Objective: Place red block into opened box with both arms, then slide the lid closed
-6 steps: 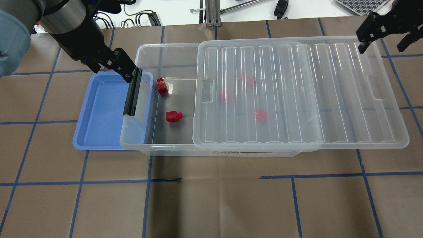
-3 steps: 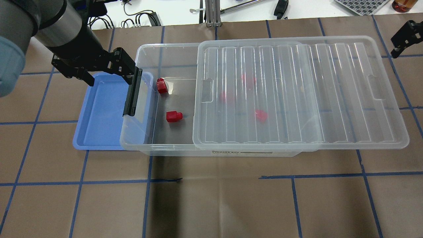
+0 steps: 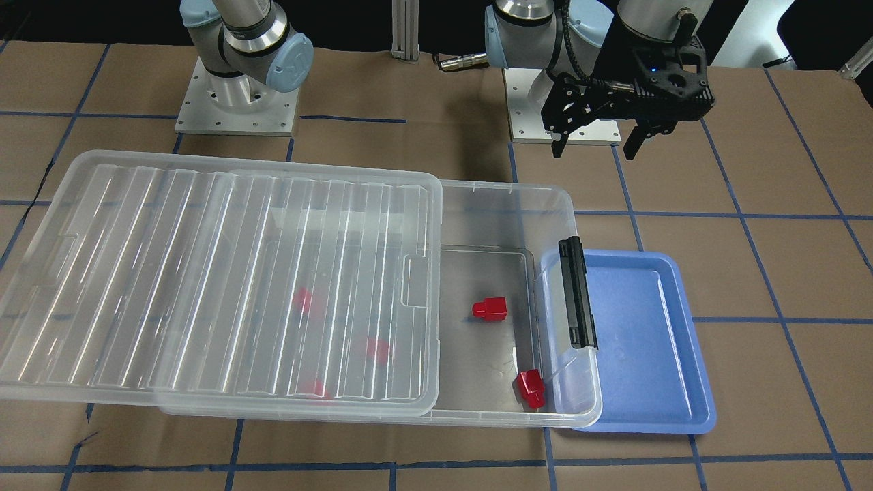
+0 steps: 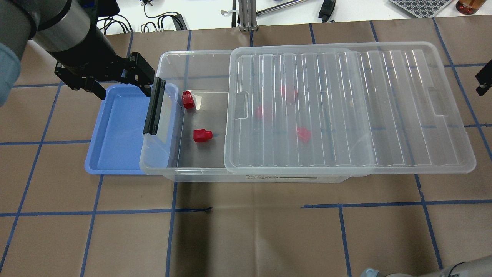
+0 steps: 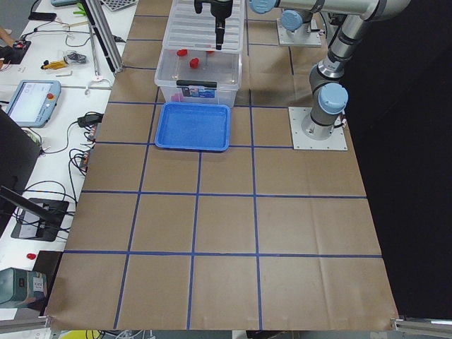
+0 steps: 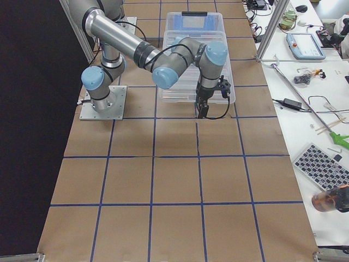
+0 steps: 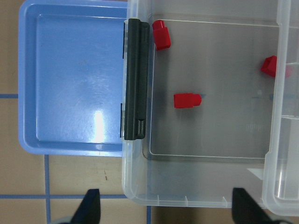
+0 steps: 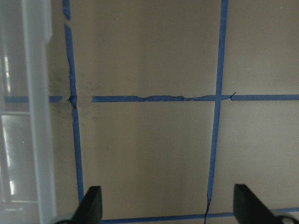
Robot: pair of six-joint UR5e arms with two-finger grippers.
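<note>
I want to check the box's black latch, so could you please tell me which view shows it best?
The left wrist view: the latch shows large, straight from above, on the short end of the box. The overhead and front-facing views show it smaller, both side views tiny, and the right wrist view not at all.

The box (image 4: 192, 175) and ribbed lid (image 4: 346, 107) are clear, glossy plastic; the red blocks are shiny plastic. The blue tray (image 4: 115, 130) looks smooth, slightly glossy plastic. Matt brown paper covers the bench (image 4: 246, 238).
</note>
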